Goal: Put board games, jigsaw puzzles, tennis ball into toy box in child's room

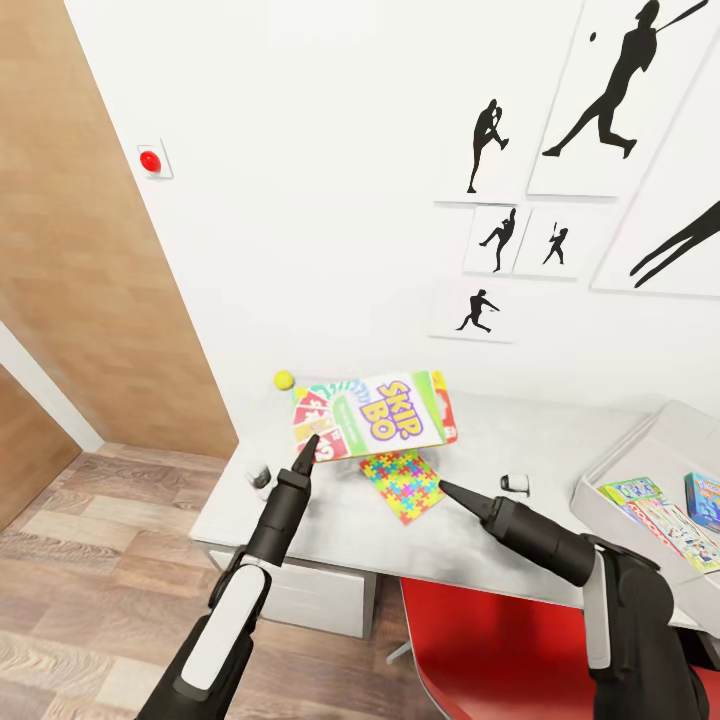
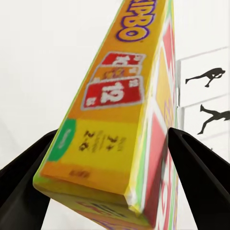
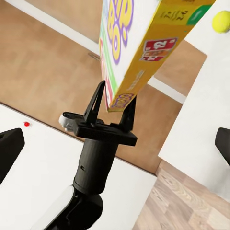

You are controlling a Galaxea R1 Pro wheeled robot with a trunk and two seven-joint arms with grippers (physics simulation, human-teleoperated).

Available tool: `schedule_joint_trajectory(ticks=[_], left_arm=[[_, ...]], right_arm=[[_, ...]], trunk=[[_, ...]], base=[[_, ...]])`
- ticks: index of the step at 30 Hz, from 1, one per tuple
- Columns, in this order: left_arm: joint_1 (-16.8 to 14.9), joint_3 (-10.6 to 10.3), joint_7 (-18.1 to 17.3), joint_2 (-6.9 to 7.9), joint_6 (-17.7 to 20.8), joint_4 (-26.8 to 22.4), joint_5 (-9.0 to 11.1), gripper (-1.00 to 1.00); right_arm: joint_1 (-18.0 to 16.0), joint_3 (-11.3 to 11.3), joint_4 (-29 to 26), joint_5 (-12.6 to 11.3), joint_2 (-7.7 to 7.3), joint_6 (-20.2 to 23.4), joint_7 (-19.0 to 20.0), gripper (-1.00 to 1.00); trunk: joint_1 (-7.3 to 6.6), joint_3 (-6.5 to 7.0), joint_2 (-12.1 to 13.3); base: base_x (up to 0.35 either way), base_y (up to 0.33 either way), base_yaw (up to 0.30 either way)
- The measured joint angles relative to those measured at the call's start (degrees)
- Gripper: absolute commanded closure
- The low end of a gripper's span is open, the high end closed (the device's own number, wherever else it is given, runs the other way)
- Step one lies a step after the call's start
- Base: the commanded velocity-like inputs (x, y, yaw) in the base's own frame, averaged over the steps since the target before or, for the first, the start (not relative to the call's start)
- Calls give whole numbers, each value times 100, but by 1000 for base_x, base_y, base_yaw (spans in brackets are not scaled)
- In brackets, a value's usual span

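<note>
**Skip-Bo box held above the desk by the left gripper**

Head view: the left gripper is closed on the lower left corner of the Skip-Bo game box, which hangs tilted above the pale grey table, clear of its top. A tennis ball lies on the table just behind the box's left end, near the white wall. A jigsaw puzzle lies flat on the table below the box's front edge. The right gripper hovers just beside the puzzle; its fingers are wide open, with nothing between them. To the right of the box, well apart, the light grey toy box sits at the table's end with two printed game boxes inside.

Left wrist view: the two dark fingers press either side of the game box's yellow end.

Right wrist view: the left gripper clamps the game box's bottom corner, with the tennis ball beyond the box. The right gripper's fingertips sit at opposite edges of this view, well apart, so it is wide open.
</note>
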Motion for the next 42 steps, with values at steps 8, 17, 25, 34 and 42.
schedule_joint_trajectory(ticks=[8,17,25,34,42], left_arm=[[-24,-100,-8,-20,-107,2,2,100],[-42,-390,0,-42,-163,-5,14,100],[-109,-490,-2,-80,-205,15,8,100],[-192,-642,-4,-138,-273,139,-10,100],[-223,-704,-3,-147,-287,170,-8,100]], right_arm=[[7,-6,0,-239,36,11,-2,-100],[10,-14,13,-388,48,18,-3,-100],[35,-15,156,-507,60,18,-3,-100],[35,-16,276,-606,108,19,-46,-100],[29,-16,295,-631,108,23,-254,-100]], trunk=[[0,0,0],[0,0,0],[0,0,0],[0,0,0],[0,0,0]], base=[[0,0,0],[0,0,0],[0,0,0],[0,0,0],[0,0,0]])
